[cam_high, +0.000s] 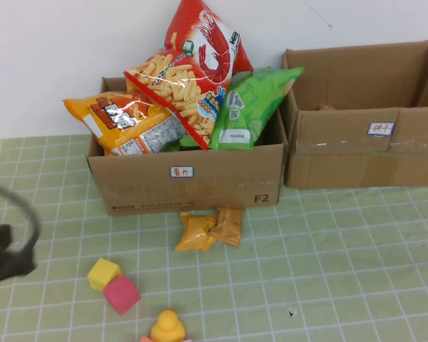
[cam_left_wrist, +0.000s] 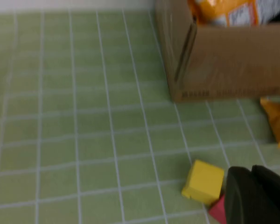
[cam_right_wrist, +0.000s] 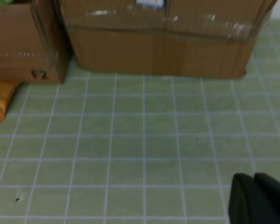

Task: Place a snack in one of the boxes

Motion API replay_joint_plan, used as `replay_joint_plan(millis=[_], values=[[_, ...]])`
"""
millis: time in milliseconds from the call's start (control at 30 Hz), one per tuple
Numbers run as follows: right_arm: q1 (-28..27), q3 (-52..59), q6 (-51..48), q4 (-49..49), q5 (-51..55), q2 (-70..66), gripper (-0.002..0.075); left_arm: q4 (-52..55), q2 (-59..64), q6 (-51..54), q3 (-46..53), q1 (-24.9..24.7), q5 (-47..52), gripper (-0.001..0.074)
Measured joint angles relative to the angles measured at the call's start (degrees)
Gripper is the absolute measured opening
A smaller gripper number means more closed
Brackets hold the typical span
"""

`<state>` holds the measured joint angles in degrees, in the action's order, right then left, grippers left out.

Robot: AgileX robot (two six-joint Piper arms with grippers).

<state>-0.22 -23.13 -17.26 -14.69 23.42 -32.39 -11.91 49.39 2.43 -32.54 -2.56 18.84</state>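
An orange snack packet (cam_high: 208, 229) lies on the green checked cloth in front of the left cardboard box (cam_high: 192, 187). It also shows in the left wrist view (cam_left_wrist: 277, 121) and the right wrist view (cam_right_wrist: 0, 98). That box holds a red shrimp-chip bag (cam_high: 192, 64), an orange bag (cam_high: 125, 125) and a green bag (cam_high: 248, 107). The right box (cam_high: 364, 153) stands beside it. My left gripper (cam_left_wrist: 252, 171) is shut and empty, at the far left near the cubes. My right gripper (cam_right_wrist: 254, 177) is shut and empty over bare cloth, out of the high view.
A yellow cube (cam_high: 103, 274), a pink cube (cam_high: 121, 294) and a yellow toy duck (cam_high: 167, 328) sit at the front left. The left arm (cam_high: 6, 251) shows as a dark blur at the left edge. A white wall stands behind the boxes.
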Motion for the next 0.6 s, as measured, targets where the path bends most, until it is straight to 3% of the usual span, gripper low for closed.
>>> replay_joint_plan(millis=[267,433,600], values=[[0.0,0.3,-9.3,-11.2,-0.9,-8.8,-0.0002,-4.3,22.2,6.4,-13.8,-1.6,6.5,-0.0002],[0.0,0.4,-19.4,-22.1,-1.7,-10.5,-0.0002,-3.9,33.4,8.5,-21.9,-10.2,4.0,-0.0002],[0.0,0.4,-22.8,-24.9,-2.6,-10.5,-0.0002,-1.1,44.0,7.4,-29.7,-19.7,3.6,-0.0002]])
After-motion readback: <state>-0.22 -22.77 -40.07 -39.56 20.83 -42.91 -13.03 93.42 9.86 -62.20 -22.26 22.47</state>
